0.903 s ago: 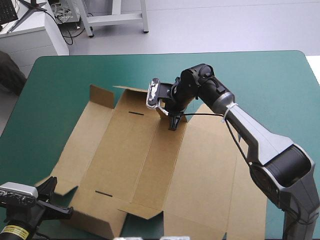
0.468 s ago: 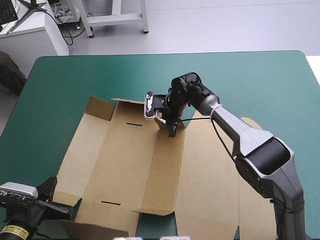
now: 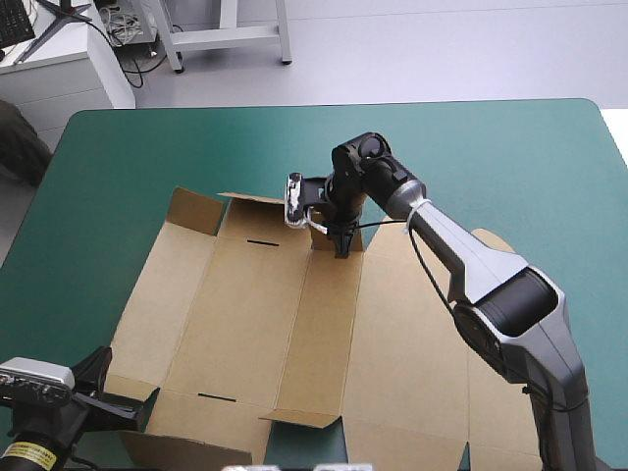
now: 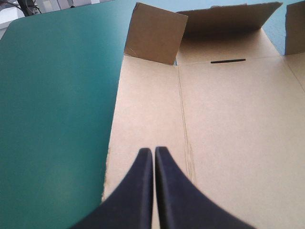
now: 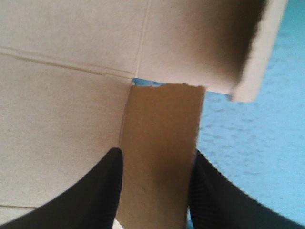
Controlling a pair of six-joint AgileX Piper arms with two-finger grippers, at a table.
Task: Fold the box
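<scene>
While reading from the near edge outward, noted the left gripper (image 4: pixel 153 151) at the box's near-left corner, low over the leftmost panel. Black fingers (image 4: pixel 140 186) clenched together, only a hairline slit between them, pointing along the panel toward the far edge. Cannot tell whether touching the board.

Logged the box (image 3: pixel 245 324) as a cut brown sheet opened out on the teal-green worktop (image 3: pixel 491 157). Mostly flat, covering the near and middle part, bare cover to the left, right and beyond. Saw a thin dark near slot (image 3: pixel 218 396) close to the near edge and a far slot (image 3: pixel 263 242) close to the far edge, both in the same panel.

At the far-left corner, recorded a small flap (image 4: pixel 155 33) standing up, and just beside it a longer flap (image 4: pixel 224 19) tilted up along the far edge.

Found the right gripper (image 3: pixel 340 245) at the middle of the box's far edge, pointing down. Its fingers (image 5: pixel 95 191) open around a narrow tab (image 5: pixel 159 143) of board, one finger on each side.
</scene>
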